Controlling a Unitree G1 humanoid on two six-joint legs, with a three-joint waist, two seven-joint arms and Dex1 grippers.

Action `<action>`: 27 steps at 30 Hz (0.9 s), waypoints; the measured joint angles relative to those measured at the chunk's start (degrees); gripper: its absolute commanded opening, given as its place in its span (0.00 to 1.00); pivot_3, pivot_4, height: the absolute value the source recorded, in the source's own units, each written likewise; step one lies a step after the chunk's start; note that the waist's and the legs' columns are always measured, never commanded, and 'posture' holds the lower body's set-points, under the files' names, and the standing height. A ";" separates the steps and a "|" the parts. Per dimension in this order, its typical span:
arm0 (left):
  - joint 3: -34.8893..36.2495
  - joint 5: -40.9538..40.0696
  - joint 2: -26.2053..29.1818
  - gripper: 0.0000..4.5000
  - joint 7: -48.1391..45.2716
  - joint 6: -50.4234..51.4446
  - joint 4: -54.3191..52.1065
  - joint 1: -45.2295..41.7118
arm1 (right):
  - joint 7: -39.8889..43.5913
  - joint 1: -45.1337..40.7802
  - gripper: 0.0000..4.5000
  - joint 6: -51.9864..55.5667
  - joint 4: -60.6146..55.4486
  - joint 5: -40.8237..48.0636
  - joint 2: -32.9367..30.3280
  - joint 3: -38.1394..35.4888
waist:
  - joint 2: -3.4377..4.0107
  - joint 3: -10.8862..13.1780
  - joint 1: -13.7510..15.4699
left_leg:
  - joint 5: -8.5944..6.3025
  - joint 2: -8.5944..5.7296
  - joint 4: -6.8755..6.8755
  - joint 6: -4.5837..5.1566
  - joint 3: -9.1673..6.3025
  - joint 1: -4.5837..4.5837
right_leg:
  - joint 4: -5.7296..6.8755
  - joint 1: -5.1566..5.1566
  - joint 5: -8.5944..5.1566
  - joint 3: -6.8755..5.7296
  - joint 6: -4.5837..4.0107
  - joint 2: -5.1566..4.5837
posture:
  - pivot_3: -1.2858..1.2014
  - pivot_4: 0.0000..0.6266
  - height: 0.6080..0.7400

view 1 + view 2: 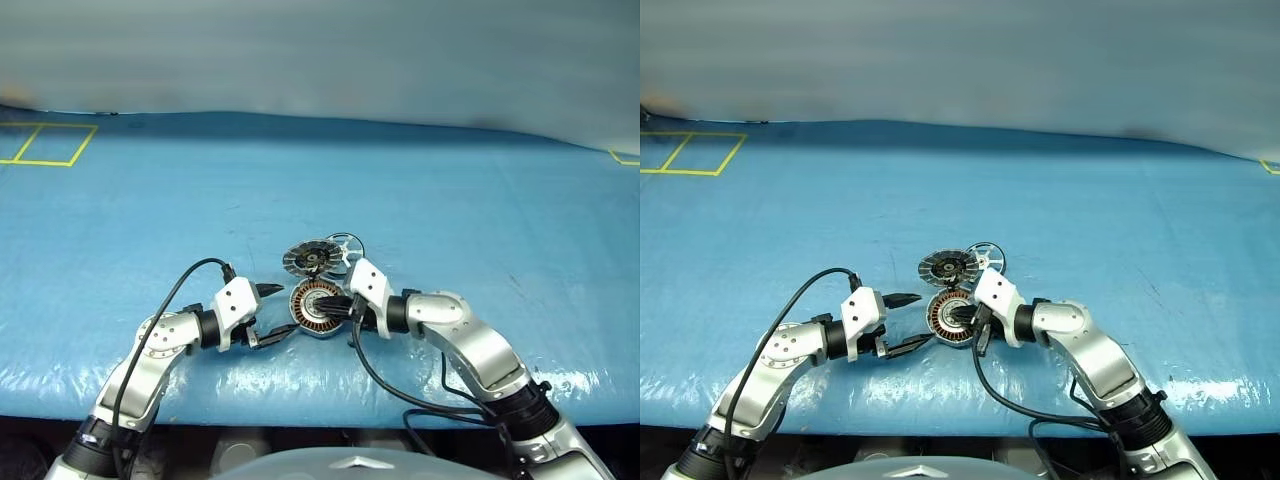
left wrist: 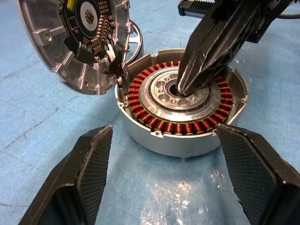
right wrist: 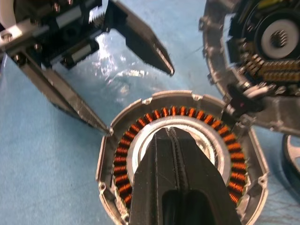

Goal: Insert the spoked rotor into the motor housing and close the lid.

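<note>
The housing [image 1: 316,309] sat face-up on the blue worktop [image 1: 450,210], near the middle of its near edge, copper windings ringing a silver hub. Its lid [image 1: 310,259] stood swung open on the far side, joined at the housing's rim, tilted so the dark inner face with its circuit parts showed. The rotor [image 1: 345,246] lay just behind the lid, toward the right, partly hidden by it.

The right end effector [image 2: 183,89] had its two black fingers pressed together, holding nothing, their joined tip down in the centre of the housing's hub. The left end effector [image 1: 277,309] was spread wide and empty, one finger [image 2: 77,178] on each side of the housing's left rim; in the right wrist view one fingertip looked to be touching the rim, the other stood clear.

Yellow tape lines [image 1: 45,145] marked the far left corner of the worktop, well apart from everything else.
</note>
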 measured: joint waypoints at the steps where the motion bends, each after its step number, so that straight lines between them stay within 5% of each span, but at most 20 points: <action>1: 0.00 -0.02 0.00 0.85 -0.08 0.00 0.00 0.00 | -0.18 -0.02 0.01 0.16 0.00 0.33 0.20 -0.66 | 0.00 0.00 0.01 | 0.00 0.00 0.00 0.00 0.00 0.00 | 0.00 0.00 0.01 0.00 0.01 0.00 | 0.52 0.24 1.00; 27: 0.32 -1.14 -0.02 0.85 -0.18 0.02 0.00 -1.01 | -8.37 -6.68 0.04 -4.05 9.37 -5.60 -1.67 -6.99 | 0.03 0.02 -0.17 | 0.00 -0.08 -0.03 0.00 0.05 -0.03 | -0.02 -0.04 0.03 0.03 0.03 0.00 | 0.52 0.24 1.00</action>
